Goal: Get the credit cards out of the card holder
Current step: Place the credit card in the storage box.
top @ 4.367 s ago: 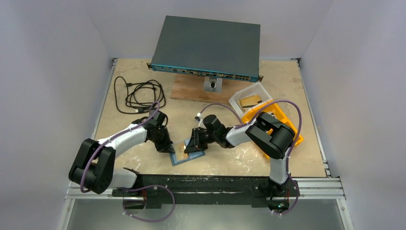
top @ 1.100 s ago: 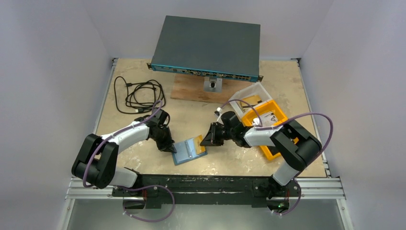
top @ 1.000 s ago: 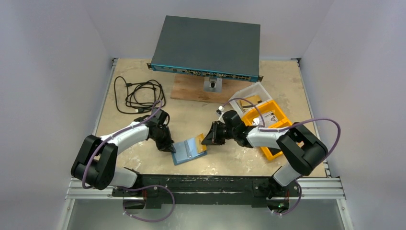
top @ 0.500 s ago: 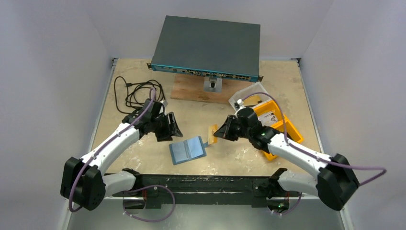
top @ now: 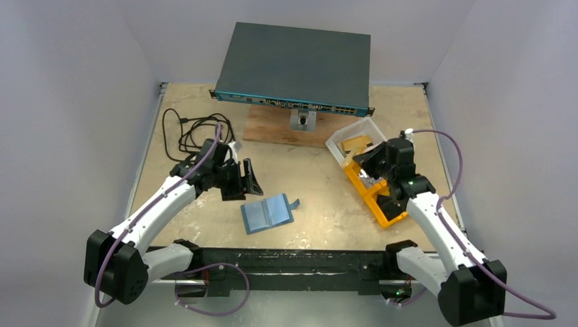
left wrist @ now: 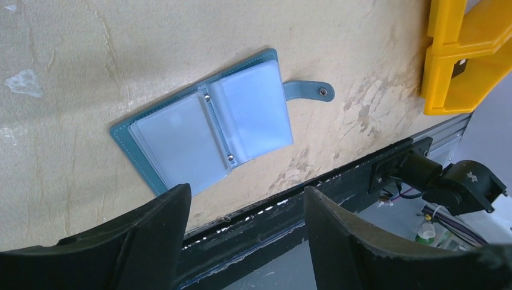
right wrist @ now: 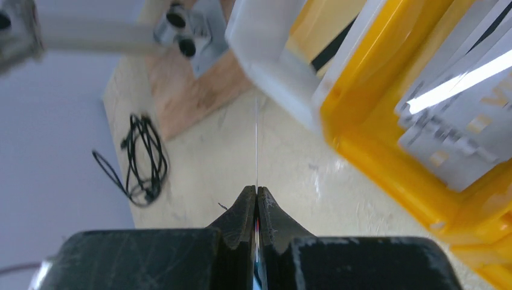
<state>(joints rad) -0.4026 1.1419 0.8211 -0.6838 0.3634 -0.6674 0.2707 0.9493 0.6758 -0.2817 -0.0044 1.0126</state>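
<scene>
1. The small teal-blue folding card holder [left wrist: 211, 130] is lying open on the mottled beige bench [top: 327, 204], close to the near edge and slightly left of centre. Its clear inner pockets are facing up, and its snap tab [left wrist: 309, 90] is sticking out on the right side.
2. The left claw [top: 242, 181] is hovering just to the far left of the card holder. Its two black fingers are spreading wide apart, gripping nothing and touching nothing.
3. The right claw [right wrist: 256, 194] is closing tightly on a thin pale credit card [right wrist: 256, 145], which is showing edge-on as a fine line rising from the pinched fingertips.
4. This claw is hanging over the right side of the bench, where the clear plastic tub [right wrist: 272, 54] is sitting against the orange plastic bin [right wrist: 386, 157].
5. Several silvery glossy cards [right wrist: 459, 133] are lying loosely overlapped inside the orange bin, and a tan card [top: 356, 144] is sitting in the clear tub.
6. A coiled black cable [top: 198, 133] is lying at the far left, and a dark grey network switch [top: 296, 65] is standing propped above a wooden board [top: 272, 129] at the far middle.
</scene>
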